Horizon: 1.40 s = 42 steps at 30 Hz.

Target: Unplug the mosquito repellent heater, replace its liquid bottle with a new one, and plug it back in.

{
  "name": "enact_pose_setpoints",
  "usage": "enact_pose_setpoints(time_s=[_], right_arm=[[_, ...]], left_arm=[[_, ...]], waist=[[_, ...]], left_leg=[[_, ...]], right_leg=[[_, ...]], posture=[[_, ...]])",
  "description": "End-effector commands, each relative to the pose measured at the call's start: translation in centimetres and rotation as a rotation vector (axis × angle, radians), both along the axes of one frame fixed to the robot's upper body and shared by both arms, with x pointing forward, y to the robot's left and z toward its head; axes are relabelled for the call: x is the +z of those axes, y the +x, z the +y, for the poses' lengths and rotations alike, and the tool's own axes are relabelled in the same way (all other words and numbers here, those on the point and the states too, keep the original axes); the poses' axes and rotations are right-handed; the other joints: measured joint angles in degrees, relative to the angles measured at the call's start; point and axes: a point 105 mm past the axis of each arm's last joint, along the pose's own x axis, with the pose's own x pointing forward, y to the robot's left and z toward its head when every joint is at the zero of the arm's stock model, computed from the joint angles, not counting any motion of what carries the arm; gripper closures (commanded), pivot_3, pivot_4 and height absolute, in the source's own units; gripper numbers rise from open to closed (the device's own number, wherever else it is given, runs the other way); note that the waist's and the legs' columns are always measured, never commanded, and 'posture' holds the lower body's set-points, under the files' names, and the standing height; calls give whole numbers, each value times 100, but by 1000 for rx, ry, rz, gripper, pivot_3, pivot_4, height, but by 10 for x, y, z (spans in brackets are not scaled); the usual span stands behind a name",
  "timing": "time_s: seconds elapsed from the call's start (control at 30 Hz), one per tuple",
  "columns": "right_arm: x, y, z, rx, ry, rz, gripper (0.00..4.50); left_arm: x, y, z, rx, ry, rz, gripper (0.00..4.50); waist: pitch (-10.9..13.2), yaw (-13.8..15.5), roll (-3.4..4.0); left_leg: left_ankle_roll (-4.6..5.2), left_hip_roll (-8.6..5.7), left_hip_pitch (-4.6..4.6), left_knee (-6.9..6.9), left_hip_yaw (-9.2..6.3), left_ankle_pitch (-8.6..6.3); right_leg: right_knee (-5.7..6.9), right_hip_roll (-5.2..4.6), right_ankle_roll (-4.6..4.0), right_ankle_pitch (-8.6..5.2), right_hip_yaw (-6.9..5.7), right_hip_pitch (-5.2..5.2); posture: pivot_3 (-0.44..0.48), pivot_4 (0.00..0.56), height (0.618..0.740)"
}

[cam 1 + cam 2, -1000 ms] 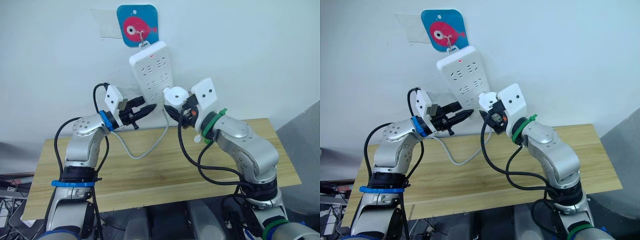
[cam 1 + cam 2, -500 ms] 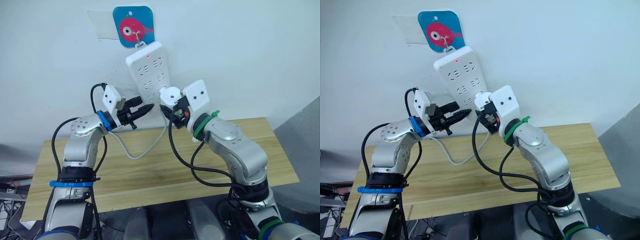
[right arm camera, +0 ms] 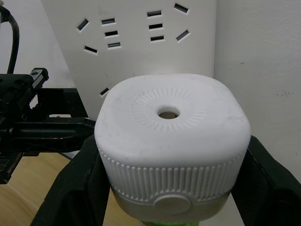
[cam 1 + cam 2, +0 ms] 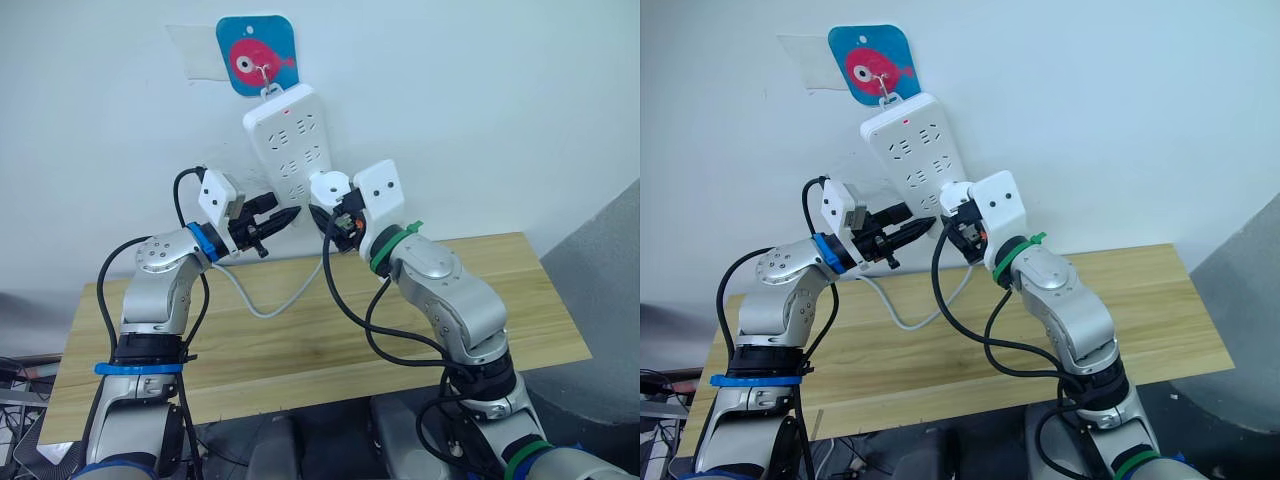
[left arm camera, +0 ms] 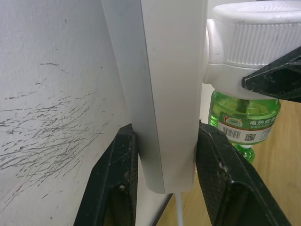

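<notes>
The white mosquito repellent heater (image 3: 171, 136) sits between my right gripper's fingers (image 3: 70, 188), ribbed round top and dark centre hole facing the wrist camera. My right gripper (image 4: 330, 205) is shut on it. A green liquid bottle (image 5: 244, 120) hangs under the heater. The heater's back rests against the lower face of the white power strip (image 4: 285, 135) on the wall; its prongs are hidden. My left gripper (image 4: 288, 215) is shut on the strip's lower end, one black finger (image 5: 115, 188) on each side.
The strip hangs from a hook on a blue fish sticker (image 4: 256, 55). Its white cable (image 4: 270, 305) loops down to the wooden table (image 4: 300, 350) below both arms. A grey surface (image 4: 605, 290) stands at the right.
My right gripper has carried the heater leftward, closing the gap to the strip's lower sockets. The left gripper has stayed at the strip's lower end. The head camera has shifted slightly.
</notes>
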Motion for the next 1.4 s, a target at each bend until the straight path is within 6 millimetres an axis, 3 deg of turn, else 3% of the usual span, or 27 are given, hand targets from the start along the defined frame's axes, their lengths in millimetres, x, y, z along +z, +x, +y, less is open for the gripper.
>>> enact_pose_setpoints(time_s=[0.03, 0.13, 0.23, 0.37, 0.57, 0.7, 0.8, 1.0, 1.03, 1.17, 1.3, 1.4], right_arm=[[27, 2, 2, -12, 35, -103, 781], [29, -2, -4, 10, 34, -113, 34], [26, -17, -20, 42, 25, -116, 34], [23, -34, -37, 83, 0, -98, 34], [23, -56, -55, 171, 9, -59, 34], [11, -76, -74, 283, 6, 5, 34], [6, -80, -83, 323, -21, 23, 642], [4, -72, -78, 392, -46, 11, 2798], [4, -72, -75, 403, -46, 8, 3175], [0, -68, -68, 445, -46, 4, 4500], [-6, -62, -60, 484, -59, -8, 4500], [-5, -60, -51, 520, -51, -26, 4500]], left_arm=[[1, -10, -23, -105, 32, -33, 3138], [0, -10, -22, -103, 33, -33, 3138], [-1, -10, -21, -99, 33, -30, 3138], [-3, -10, -20, -97, 35, -28, 3138], [-3, -9, -19, -95, 36, -28, 3138], [-2, -8, -17, -94, 42, -28, 3138], [-2, -7, -16, -95, 46, -28, 3138], [0, -3, -11, -77, 46, -20, 3138], [0, -3, -8, -73, 40, -13, 2416], [-5, -7, 10, -32, 54, 15, 1285], [-18, -24, 36, 2, 109, 58, 45], [-18, -41, 47, 3, 140, 69, 16]], waist=[[0, 17, 0], [-5, 112, -7], [-5, 214, -6], [-9, 217, -9], [-9, 216, -10], [-9, 224, -10], [-9, 215, -10], [-10, 210, -12], [-10, 212, -12], [-10, 207, -12], [-10, 231, -12], [-10, 308, -12]], left_leg=[[0, 1, 0, 0, -1, 0], [-2, 1, -17, -1, -1, 1], [-13, -4, -37, -15, -4, -12], [-13, -23, -137, -4, 16, -16], [22, -34, -108, 18, 7, -33], [22, -32, -109, 15, -5, -33], [22, -32, -110, 15, 0, -33], [23, -36, -103, 22, 3, -32], [23, -36, -103, 22, 4, -32], [22, -34, -106, 21, 5, -32], [22, -26, -105, 20, 4, -32], [20, -20, -107, 21, 3, -31]], right_leg=[[0, 1, -2, 1, 0, 0], [-5, -3, -3, 1, -24, 0], [-17, -21, 2, -34, -29, -12], [-18, -91, 8, -38, -23, -98], [-18, -97, 14, -37, -28, -73], [-16, -65, 14, -38, -43, -71], [-18, -74, 14, -38, -33, -72], [-10, -73, 14, -38, -33, -65], [-12, -71, 14, -38, -34, -65], [-10, -70, 14, -38, -31, -73], [-6, -71, 14, -38, -29, -75], [-5, -74, 14, -38, -30, -77]], posture=[[-114, 227, 740], [-114, 227, 740], [-121, 228, 740], [-135, 233, 740], [-147, 230, 740], [-153, 229, 740], [-160, 228, 740], [-140, 226, 740], [-140, 226, 740], [-99, 221, 740], [-68, 209, 740], [-39, 205, 740]])
